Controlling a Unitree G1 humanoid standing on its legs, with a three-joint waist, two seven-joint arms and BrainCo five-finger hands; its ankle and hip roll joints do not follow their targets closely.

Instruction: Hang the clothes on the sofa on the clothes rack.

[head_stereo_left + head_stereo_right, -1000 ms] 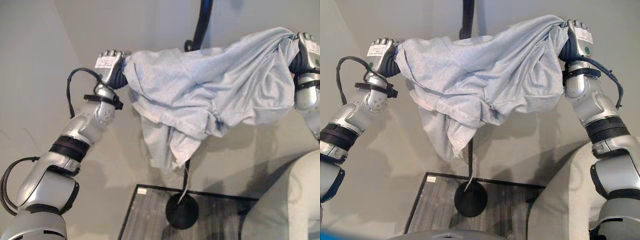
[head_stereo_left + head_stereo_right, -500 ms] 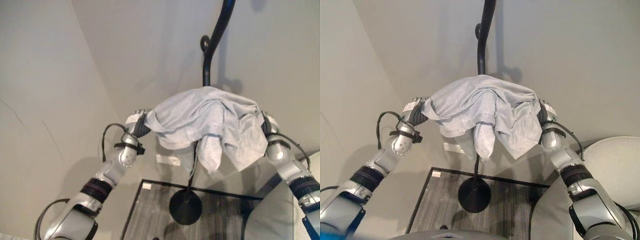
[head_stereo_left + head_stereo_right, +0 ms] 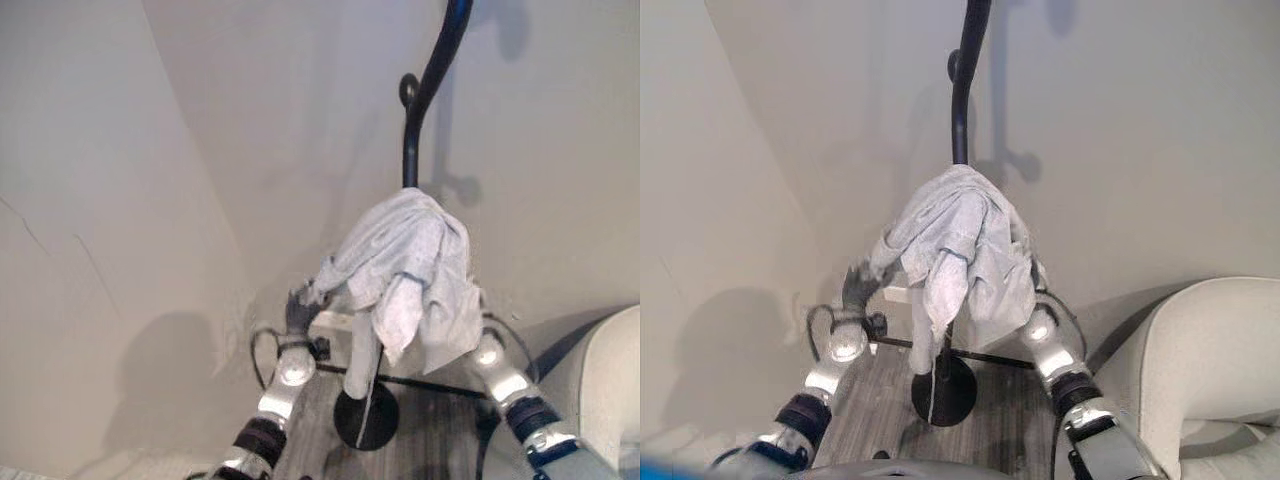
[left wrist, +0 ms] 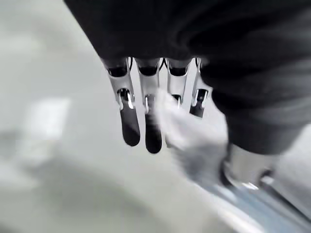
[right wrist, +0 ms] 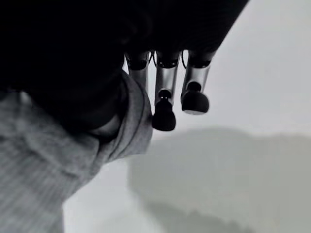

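Observation:
A pale blue-grey shirt [image 3: 410,265] hangs bunched over the black rack pole [image 3: 410,140], its folds falling down both sides. My left hand [image 3: 298,312] is just below the shirt's left corner. In the left wrist view its fingers [image 4: 130,121] are straight, and a bit of shirt [image 4: 187,133] lies against them. My right arm reaches up under the shirt's right side. My right hand [image 5: 164,104] has bent fingers, and the shirt [image 5: 39,160] is draped over its side.
The rack's round black base [image 3: 365,420] stands on a dark-framed grey mat [image 3: 870,410] in the corner of two pale walls. A light sofa [image 3: 1210,350] curves in at the lower right, close to my right arm.
The view has shifted. Both hands came down and closer together. The shirt, spread between them before, now hangs bunched on the pole.

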